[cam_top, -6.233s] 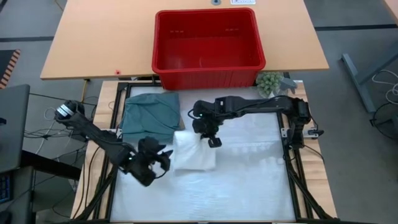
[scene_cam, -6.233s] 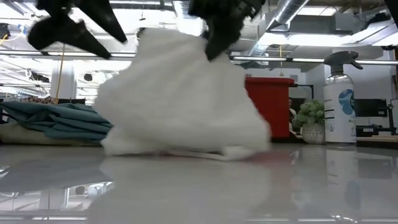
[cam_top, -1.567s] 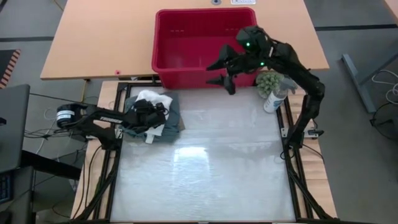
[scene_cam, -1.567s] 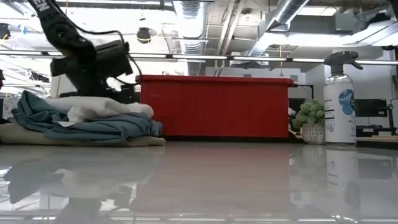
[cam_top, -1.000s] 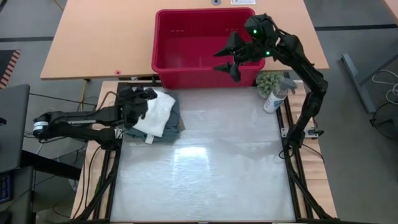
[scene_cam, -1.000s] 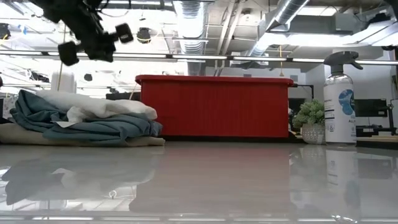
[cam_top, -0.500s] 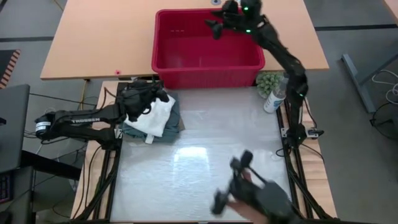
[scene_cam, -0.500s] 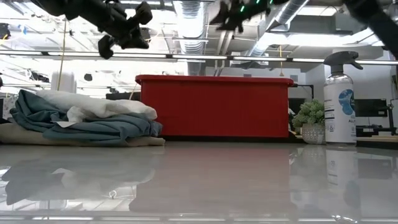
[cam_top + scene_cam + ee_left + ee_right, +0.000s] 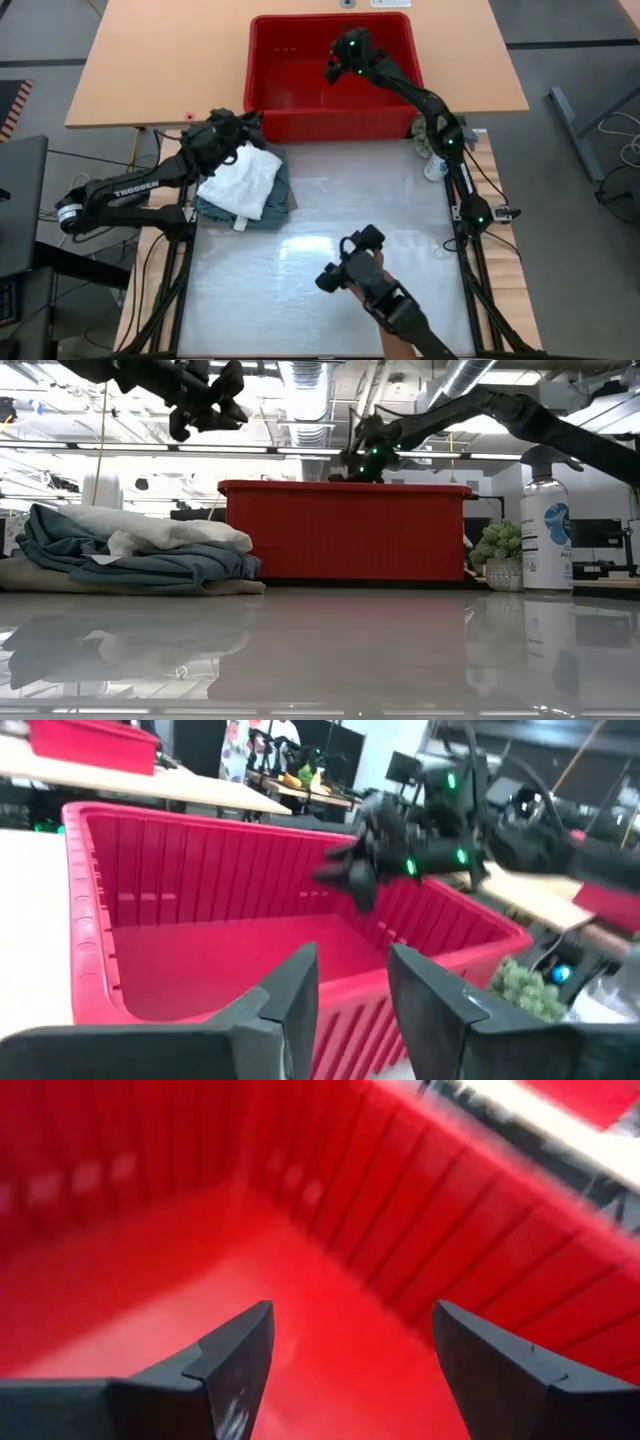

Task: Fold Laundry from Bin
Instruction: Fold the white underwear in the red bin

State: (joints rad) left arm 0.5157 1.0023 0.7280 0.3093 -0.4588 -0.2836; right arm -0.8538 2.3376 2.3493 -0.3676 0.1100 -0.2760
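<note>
1. Since half a second ago, the right gripper has come down from above the far rim into the bin, and the left gripper has shifted a little toward the bin's near wall.
2. Its fingers stand wide apart over the bare red floor, holding nothing.
3. From the left wrist camera, the right gripper shows inside the bin, above its floor.
4. The left gripper hangs in the air above the near left corner of the bin, just past the stacked laundry.
5. Its fingers are slightly apart with nothing between them.
6. The laundry lies on the table at its far left, just in front of the bin: a white garment folded on top of a teal-green garment, with a beige layer at the bottom.
7. A spray bottle and a small plant stand at the bin's right end.
8. A third dark arm reaches in over the table's near edge.
</note>
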